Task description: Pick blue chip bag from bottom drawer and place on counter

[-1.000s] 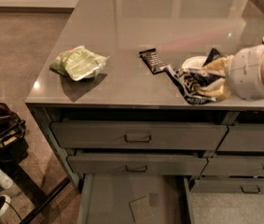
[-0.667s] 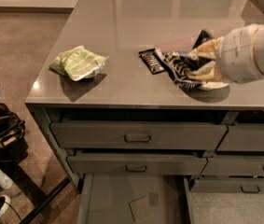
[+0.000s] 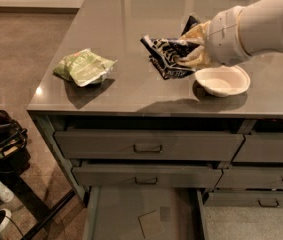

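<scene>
Gripper (image 3: 191, 54), over the counter (image 3: 116, 19) in the camera view, is clamped on the blue chip bag (image 3: 166, 59), holding it just beside a white bowl (image 3: 221, 80). Let go here, the bag could catch the bowl's rim and tip it; the bottom drawer (image 3: 126, 209) stands open below.

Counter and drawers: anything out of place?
Bottom drawer stands open, a flat square scrap on its floor. Gripper holds the crumpled blue bag at mid-counter, beside a white bowl; whether the bag touches the surface is unclear. Nothing spilled or damaged.
</scene>
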You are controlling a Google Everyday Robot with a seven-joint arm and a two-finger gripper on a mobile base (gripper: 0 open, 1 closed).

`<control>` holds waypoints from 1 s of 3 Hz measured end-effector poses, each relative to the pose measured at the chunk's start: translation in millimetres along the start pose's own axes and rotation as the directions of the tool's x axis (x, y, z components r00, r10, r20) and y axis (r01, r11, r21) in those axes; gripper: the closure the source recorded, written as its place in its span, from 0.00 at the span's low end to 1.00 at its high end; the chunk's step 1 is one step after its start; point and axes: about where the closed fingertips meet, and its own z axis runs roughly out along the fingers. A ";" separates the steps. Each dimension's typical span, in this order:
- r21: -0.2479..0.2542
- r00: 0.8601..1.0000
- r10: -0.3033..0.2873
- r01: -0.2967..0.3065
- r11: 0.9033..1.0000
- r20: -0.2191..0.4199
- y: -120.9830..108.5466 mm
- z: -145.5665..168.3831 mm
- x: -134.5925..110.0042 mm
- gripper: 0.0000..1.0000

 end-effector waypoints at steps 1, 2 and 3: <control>-0.035 0.996 0.011 -0.008 0.999 0.086 -6.4 36.3 -10.2 1.00; -0.063 0.988 0.006 0.004 0.998 0.154 -3.8 67.6 -18.5 1.00; -0.065 0.987 0.006 0.004 0.998 0.159 -3.2 69.9 -18.4 0.82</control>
